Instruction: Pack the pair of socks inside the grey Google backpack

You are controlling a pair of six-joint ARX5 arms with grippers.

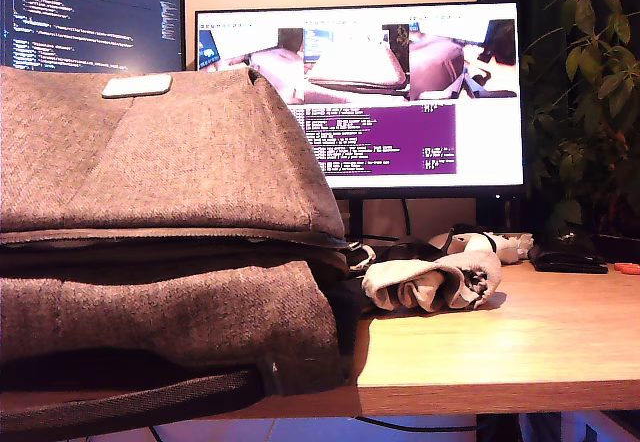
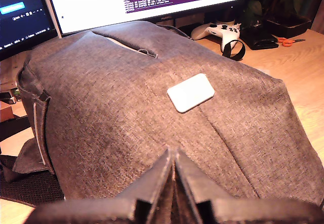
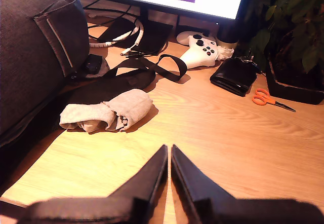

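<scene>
Socks (image 1: 432, 284), still unpacked, lie on the table (image 1: 520, 347) beside the grey backpack (image 1: 170, 232) at lower centre of the exterior view; both tools hover clenched, empty.

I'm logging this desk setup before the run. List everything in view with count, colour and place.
backpack: one, grey-brown, lying on the desk at the exterior view's left
logo patch: one, white, on the backpack
pair of socks: one bundle, cream, on the desk beside the backpack
game controller: one, white, near the monitor base
scissors: one, orange handles, beside the plant pot
monitors: two, lit, behind the desk
plant: one, green, exterior view's right
first gripper: black, fingers together, above the backpack
second gripper: black, fingers together, above the desk
</scene>
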